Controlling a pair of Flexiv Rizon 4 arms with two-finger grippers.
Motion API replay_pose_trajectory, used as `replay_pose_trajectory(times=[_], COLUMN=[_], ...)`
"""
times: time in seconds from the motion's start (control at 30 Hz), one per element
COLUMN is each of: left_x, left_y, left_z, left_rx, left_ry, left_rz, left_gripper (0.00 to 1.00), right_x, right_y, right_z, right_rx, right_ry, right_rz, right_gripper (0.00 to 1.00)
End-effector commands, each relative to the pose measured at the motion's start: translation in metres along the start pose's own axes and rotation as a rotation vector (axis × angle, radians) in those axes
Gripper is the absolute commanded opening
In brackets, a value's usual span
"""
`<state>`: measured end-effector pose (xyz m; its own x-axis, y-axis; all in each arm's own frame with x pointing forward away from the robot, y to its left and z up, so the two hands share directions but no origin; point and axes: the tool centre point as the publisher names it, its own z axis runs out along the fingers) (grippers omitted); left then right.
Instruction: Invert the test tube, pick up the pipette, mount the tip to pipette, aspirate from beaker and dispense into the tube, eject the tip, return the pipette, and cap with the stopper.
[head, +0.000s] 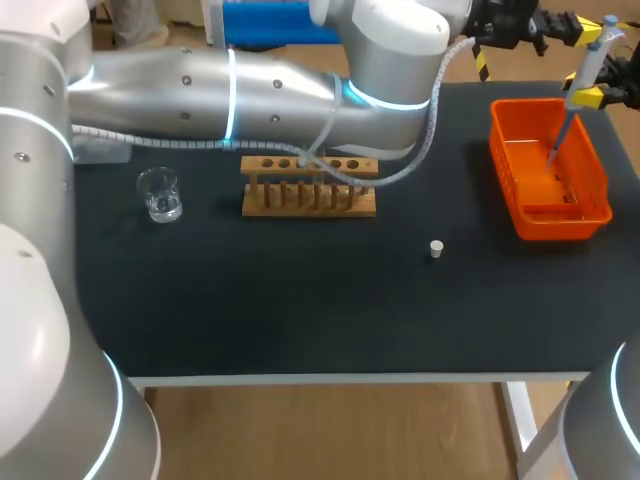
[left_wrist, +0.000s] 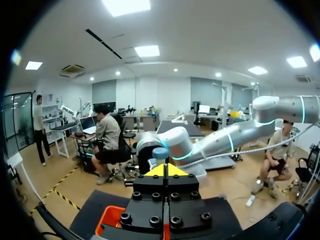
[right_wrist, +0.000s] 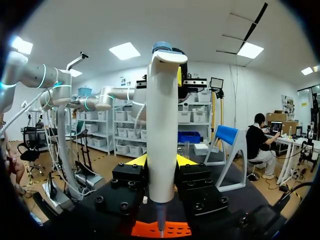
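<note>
A white pipette (head: 590, 60) with a blue top stands upright at the table's far right, and my right gripper (head: 590, 97) is shut on its body. In the right wrist view the pipette (right_wrist: 162, 125) fills the gap between the fingers of my right gripper (right_wrist: 161, 160). Its thin lower end hangs inside the orange basket (head: 600, 190). My left arm reaches across the table, and my left gripper (head: 572, 28) is shut, empty, right by the pipette's top. In the left wrist view the blue button (left_wrist: 160, 152) sits just ahead of my left gripper (left_wrist: 165, 170).
A wooden tube rack (head: 310, 198) stands mid-table under my left arm, with a clear tube (head: 303, 162) in it. A glass beaker (head: 160, 195) is at the left. A small white stopper (head: 436, 249) lies in front, between the rack and the basket.
</note>
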<state>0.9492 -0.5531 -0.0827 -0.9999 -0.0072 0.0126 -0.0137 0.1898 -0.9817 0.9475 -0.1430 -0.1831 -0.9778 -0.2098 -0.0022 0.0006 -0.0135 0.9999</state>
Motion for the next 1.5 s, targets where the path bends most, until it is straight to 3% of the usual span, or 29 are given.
replay_pose_trajectory(times=[0.03,0.83,1.5], left_x=[-0.003,0.001,-0.002], left_y=[0.002,0.019,0.023], left_z=[0.002,0.003,0.005], left_rx=[-0.013,-0.036,-0.046], left_ry=[0.010,0.012,0.024], left_rz=[-0.007,-0.061,-0.080], left_gripper=[0.00,0.00,0.00], right_x=[-0.002,-0.002,-0.002], right_y=[0.002,0.002,0.002], right_z=[-0.002,-0.002,-0.002], right_rx=[0.001,0.001,0.001], right_ry=[0.007,0.007,0.007], right_rz=[-0.001,-0.001,-0.001], right_gripper=[0.00,0.00,0.00])
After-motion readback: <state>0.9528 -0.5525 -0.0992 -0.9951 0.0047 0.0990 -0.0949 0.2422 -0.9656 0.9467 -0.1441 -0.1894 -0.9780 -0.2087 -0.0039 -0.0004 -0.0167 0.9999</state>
